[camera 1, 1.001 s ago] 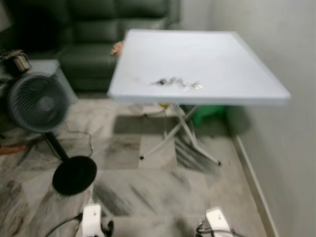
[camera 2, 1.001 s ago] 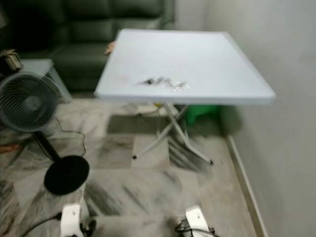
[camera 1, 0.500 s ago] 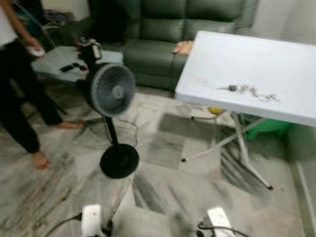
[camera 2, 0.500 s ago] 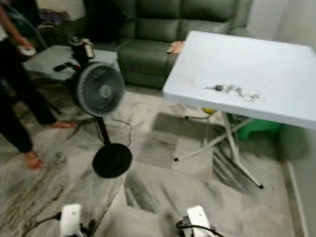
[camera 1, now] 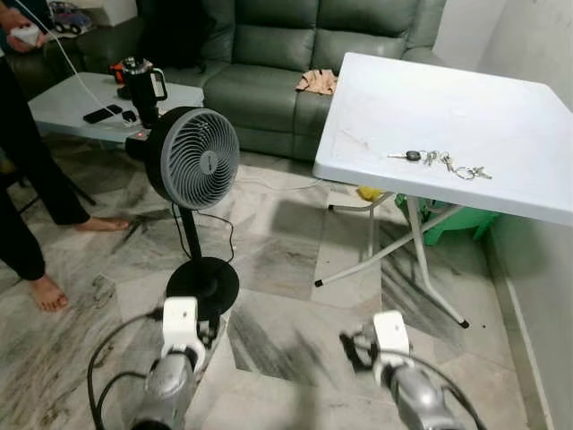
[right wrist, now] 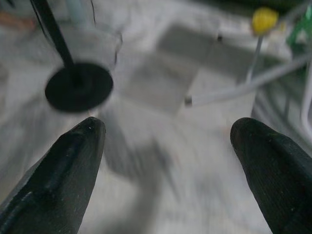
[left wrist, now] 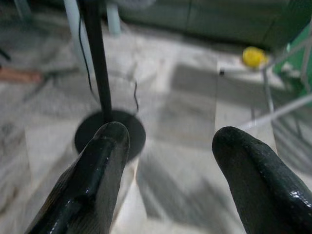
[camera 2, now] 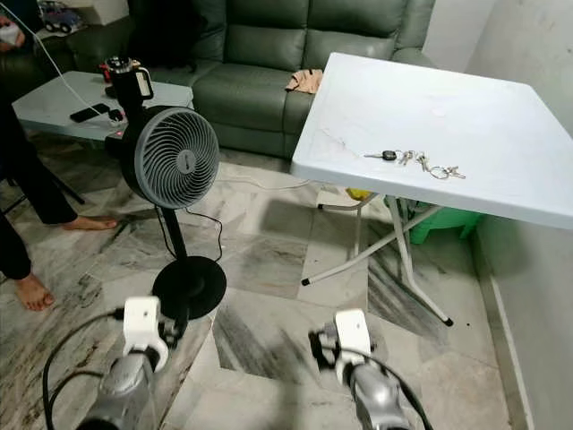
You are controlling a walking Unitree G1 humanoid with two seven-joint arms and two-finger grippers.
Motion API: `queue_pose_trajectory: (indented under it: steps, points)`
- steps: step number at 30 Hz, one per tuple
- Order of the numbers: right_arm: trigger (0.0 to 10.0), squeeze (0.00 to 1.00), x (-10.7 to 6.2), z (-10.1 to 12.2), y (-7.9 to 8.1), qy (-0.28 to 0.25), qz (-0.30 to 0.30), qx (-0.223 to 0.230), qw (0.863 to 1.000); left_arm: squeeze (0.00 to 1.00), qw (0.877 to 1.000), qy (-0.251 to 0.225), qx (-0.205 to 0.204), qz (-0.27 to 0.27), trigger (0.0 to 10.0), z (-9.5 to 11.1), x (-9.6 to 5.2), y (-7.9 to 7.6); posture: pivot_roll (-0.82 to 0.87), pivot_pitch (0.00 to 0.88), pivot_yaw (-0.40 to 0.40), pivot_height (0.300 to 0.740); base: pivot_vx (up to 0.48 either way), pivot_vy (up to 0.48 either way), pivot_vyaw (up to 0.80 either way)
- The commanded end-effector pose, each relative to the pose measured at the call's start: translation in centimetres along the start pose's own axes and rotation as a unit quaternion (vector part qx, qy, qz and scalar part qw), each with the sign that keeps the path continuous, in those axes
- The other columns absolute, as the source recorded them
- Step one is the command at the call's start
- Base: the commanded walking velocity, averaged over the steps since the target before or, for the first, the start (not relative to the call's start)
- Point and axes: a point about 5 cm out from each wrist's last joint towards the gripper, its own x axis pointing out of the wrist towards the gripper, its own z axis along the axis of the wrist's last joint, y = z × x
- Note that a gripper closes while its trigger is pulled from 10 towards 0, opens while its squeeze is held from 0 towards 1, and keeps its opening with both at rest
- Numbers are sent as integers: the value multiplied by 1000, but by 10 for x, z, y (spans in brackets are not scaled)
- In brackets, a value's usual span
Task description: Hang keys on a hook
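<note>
I see the keys (camera 1: 440, 161) lying flat on the white folding table (camera 1: 421, 98), near its front edge, with nothing touching them. Under the table there is a green stool (camera 1: 448, 222) and a small yellow thing (camera 1: 368, 193). A standing fan (camera 1: 193, 158) is on the marble floor to the left, and behind it a green sofa (camera 1: 269, 54). A person's legs (camera 1: 27, 197) are at the far left. My left gripper (left wrist: 165, 161) and right gripper (right wrist: 168, 161) are low over the floor, both with fingers spread wide and holding nothing.

Head cameras look down; wrist cameras face the floor (left wrist: 185, 122).
</note>
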Motion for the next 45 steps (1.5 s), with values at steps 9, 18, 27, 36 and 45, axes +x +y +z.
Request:
queue_pose_trajectory:
  steps: [9, 18, 27, 36, 45]
  points:
    - [10000, 0, 15, 88, -4, -193, 11, 17, 981, 0, 985, -171, -28, -22, 10000, 81, 11, 9, -127, 0, -28, 724, 0, 0, 0]
    - [10000, 0, 9, 96, -5, -223, 16, 9, 975, 0, 982, -180, -45, -23, 10000, 85, -3, 15, -130, 0, -27, 724, 0, 0, 0]
    - [10000, 0, -3, 103, 6, -250, 40, 4, 968, 0, 974, -204, -87, -34, 10000, 101, -25, 16, -126, 0, -29, 724, 0, 0, 0]
    - [10000, 0, -6, 112, 6, -253, 39, 6, 967, 0, 977, -192, -87, -42, 10000, 108, -27, 18, -133, 0, -23, 724, 363, 0, 0]
    - [10000, 0, -7, 110, 7, -251, 45, -1, 967, 0, 978, -183, -78, -59, 10000, 104, -25, 9, -135, 0, -25, 724, 480, 0, 0]
